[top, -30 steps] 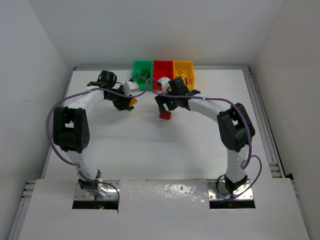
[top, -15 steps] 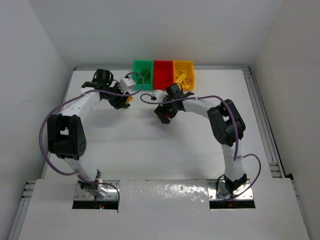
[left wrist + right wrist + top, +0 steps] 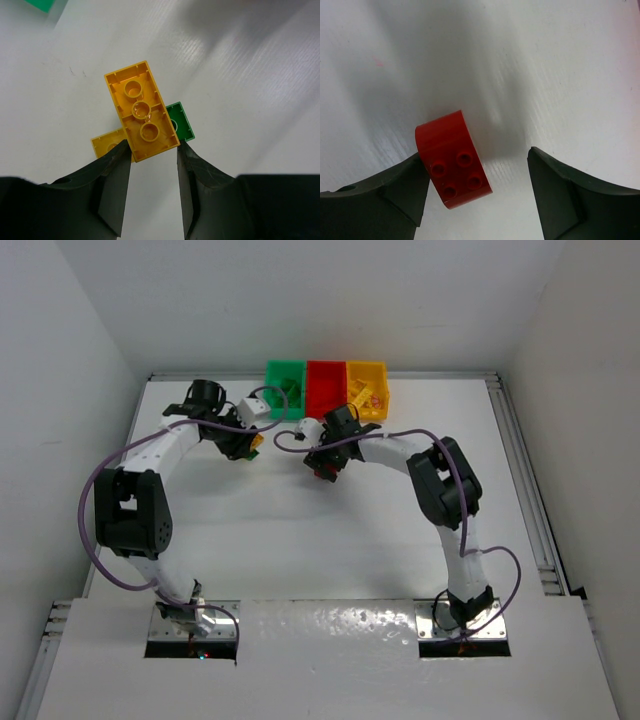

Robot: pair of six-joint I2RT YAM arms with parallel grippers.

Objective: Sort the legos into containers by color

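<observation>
**A:** Status, L side?

**B:** My left claw (image 3: 153, 148) is pinched narrow on the near end of a yellow brick (image 3: 141, 111), underside w/ three tubes facing the wrist cam. A green brick (image 3: 181, 122) and a second yellow piece (image 3: 106, 144) stick out from behind it. Prob clipped on, but I can't tell from this angle.

**A:** Where's that vs the red bin?

**B:** On the top cam it's left of the red bin (image 3: 326, 375) and a bit toward my bases. It's closer to the green bin (image 3: 284, 374), which touches the red bin's left side.

**A:** And R?

**B:** My right claw (image 3: 476, 152) stands wide open w/ nothing gripped. The red brick (image 3: 452, 160) lies on the table (image 3: 545, 60) btwn the fingers. It touches one finger, w/ a clear gap to the other. One side of it is rounded, and four round dots show on the face toward the cam.

**A:** Position?

**B:** Near the red bin, on my side of it, apart from its wall.

**A:** Third bin?

**B:** The yellow bin (image 3: 368, 380) touches the red bin's right side, w/ small yellow bits inside.
</observation>
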